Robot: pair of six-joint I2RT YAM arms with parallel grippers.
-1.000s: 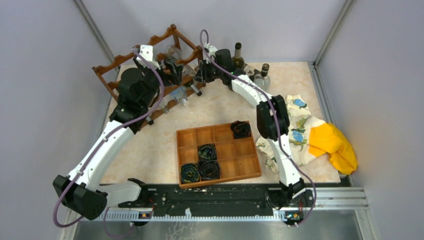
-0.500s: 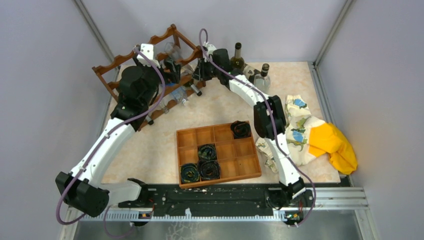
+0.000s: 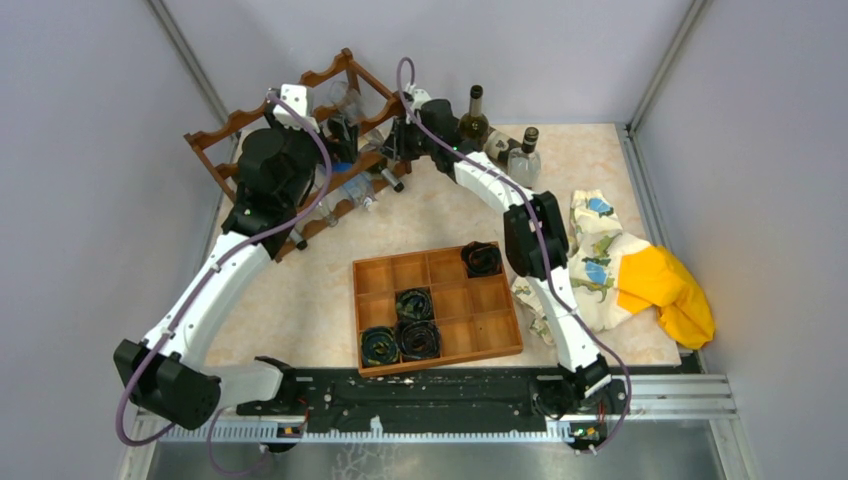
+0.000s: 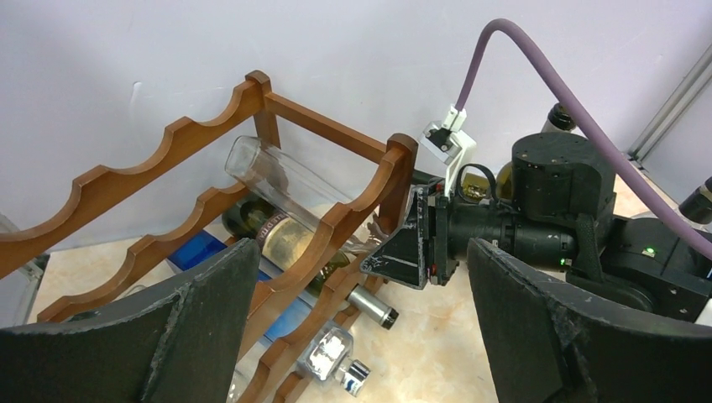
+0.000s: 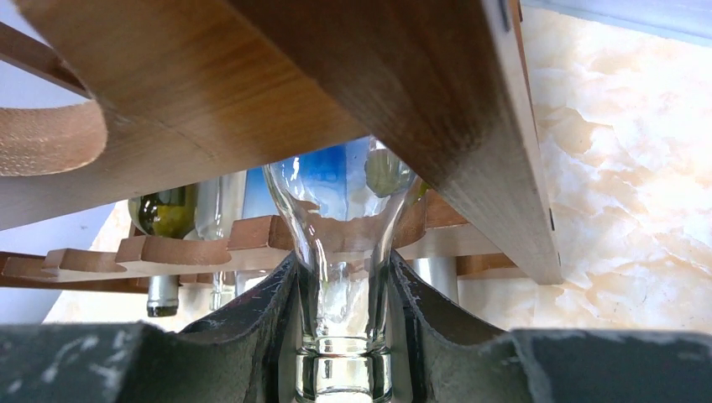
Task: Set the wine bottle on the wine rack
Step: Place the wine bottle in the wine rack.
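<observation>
Right wrist view shows the clear glass wine bottle [image 5: 340,214] taken by its neck in my right pincer [image 5: 342,281], the jaws drawn narrow and clamped on the glass just behind the lip. In the left wrist view the bottle lies nearly level across the second-highest tier of the wine rack [image 4: 168,159]. Its base is near the far scalloped rail, its shoulder in a dip of the near rail, and its neck pokes out past the rack's end post. A dark green labelled bottle [image 4: 281,235] lies on the tier beneath. My left pincer [image 4: 361,248] hangs spread wide beside the rack, holding nothing. I judge the bottle empty, so light, but rigid, slick and breakable. The neck is the sound hold, since the lip ridge should stop it sliding, and it wants a soft release onto the wood.
</observation>
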